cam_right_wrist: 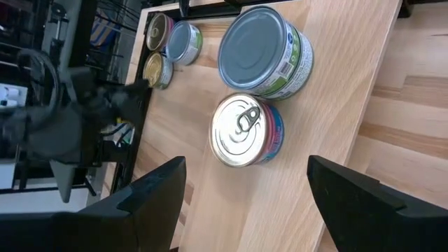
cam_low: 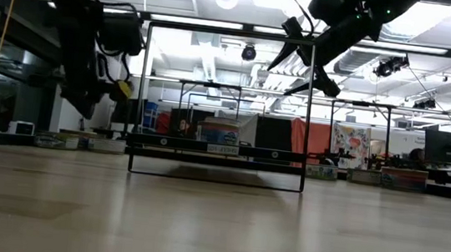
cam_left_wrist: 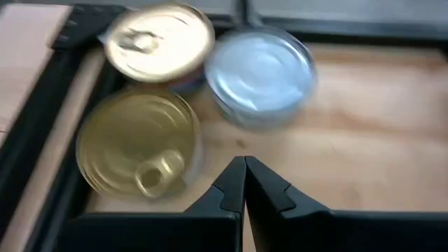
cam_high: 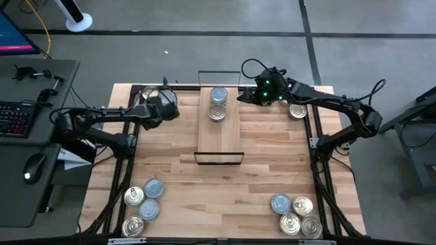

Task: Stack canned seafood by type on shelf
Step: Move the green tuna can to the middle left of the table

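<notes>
Shelf (cam_high: 219,133), a narrow light-wood plank with thin black wire frames at its two short ends, lies along the middle of the counter (cam_high: 218,180), one short end at the far edge and the other reaching toward the centre. On its far half stand three tins, a silver-blue-topped tin (cam_right_wrist: 257,49) with a green label stacked on another nearer the far edge and a pale-topped tin with a pull tab (cam_right_wrist: 243,129) and a pink and blue label just beside it toward the centre. The left arm reaches in from the counter's left side, and its left claw (cam_left_wrist: 244,183) hangs with the fingers pressed together, empty, above a cluster of three tins (cam_left_wrist: 189,91) at the far left corner: two gold-topped and one silver-blue-topped, close against one another. The right arm comes in from the right side, and its right claw (cam_right_wrist: 245,192) hangs just to the right of the far end of the shelf with the fingers part open, holding nothing, beside the tins there. More tins sit in groups on the counter: four at the near left corner (cam_high: 142,206), four at the near right corner (cam_high: 296,214), and at least two near the far right corner (cam_high: 297,110).
</notes>
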### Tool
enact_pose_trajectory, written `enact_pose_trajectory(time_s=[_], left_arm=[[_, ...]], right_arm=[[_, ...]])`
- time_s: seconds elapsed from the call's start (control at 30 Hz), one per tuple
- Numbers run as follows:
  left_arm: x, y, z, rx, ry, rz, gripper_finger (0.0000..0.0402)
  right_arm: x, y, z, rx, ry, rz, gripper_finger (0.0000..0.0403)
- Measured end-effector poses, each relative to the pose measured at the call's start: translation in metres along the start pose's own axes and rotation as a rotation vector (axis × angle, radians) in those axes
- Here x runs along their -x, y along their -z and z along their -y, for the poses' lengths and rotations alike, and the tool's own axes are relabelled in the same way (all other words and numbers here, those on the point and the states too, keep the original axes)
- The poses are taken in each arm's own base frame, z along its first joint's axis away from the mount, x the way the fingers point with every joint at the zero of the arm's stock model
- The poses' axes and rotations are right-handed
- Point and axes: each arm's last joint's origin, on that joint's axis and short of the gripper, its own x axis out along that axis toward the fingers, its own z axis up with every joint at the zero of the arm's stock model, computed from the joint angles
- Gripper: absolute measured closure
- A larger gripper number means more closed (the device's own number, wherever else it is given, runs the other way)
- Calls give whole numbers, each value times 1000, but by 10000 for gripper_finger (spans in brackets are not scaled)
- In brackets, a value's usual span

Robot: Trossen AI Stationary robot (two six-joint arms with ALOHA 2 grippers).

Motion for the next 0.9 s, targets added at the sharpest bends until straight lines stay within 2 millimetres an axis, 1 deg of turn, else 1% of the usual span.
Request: enact_pose_trajectory(time_s=[0.07,0.2,0.4,0.67,0.9], left_arm=[[9,10,2,-42,23,-9,402],[22,24,3,-40,41,-17,402],[29,33,-1,-46,30,-24,402],[30,31,-4,-38,18,-29,402],[32,12,-15,-36,36,-10,402]], right_arm=[[0,0,0,0,0,0,114],[0,0,0,0,-1,0,114],[0,0,0,-2,-2,-1,114],[0,0,0,-26,-6,-5,114],[0,1,-1,-24,-36,-34,114]])
